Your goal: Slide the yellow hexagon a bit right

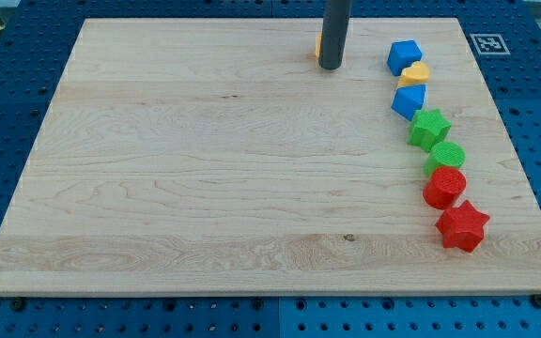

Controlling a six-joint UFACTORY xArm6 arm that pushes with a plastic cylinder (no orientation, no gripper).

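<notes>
The yellow hexagon (318, 44), a light, stiff, easy-sliding sliver at upper centre, hides behind my tip (331, 67); push its left face; no jaws here.

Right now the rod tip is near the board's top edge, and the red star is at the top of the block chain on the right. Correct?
Not quite. My tip is indeed near the wooden board's top edge, but the red star sits at the bottom of the chain on the view's right. The blue block is at the top. The camera view shows this.
</notes>
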